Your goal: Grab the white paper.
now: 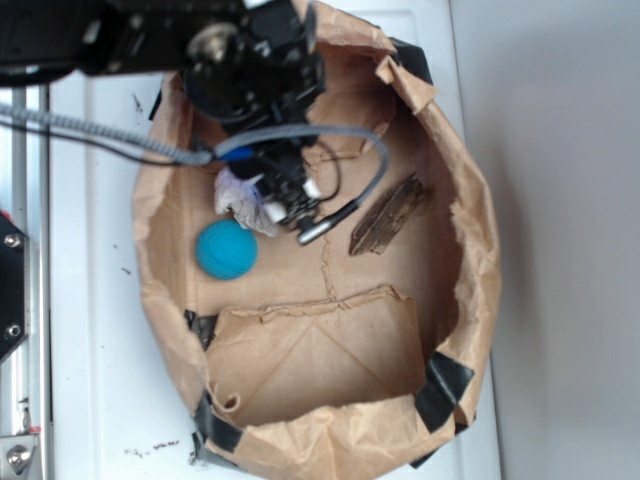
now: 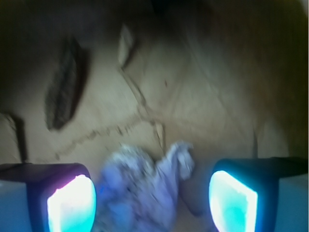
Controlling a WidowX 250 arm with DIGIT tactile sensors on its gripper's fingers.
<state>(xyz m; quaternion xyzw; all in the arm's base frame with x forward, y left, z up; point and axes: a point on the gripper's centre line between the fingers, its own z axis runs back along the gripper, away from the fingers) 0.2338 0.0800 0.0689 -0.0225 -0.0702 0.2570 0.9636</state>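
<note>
The white paper [image 2: 145, 188] is a crumpled off-white wad lying on the brown bag floor, right between my two glowing fingers [image 2: 71, 203]. My gripper [image 2: 152, 205] is open, its jaws set wide on either side of the wad with a gap on the right. In the exterior view the gripper [image 1: 285, 205] hangs over the white paper [image 1: 240, 197], which peeks out at its left, partly hidden by the arm.
A teal ball [image 1: 226, 248] lies just below the wad. A dark piece of bark [image 1: 388, 215] lies to the right. Crinkled brown paper bag walls [image 1: 470, 250] ring the floor, taped at the corners, on a white surface [image 1: 90, 300].
</note>
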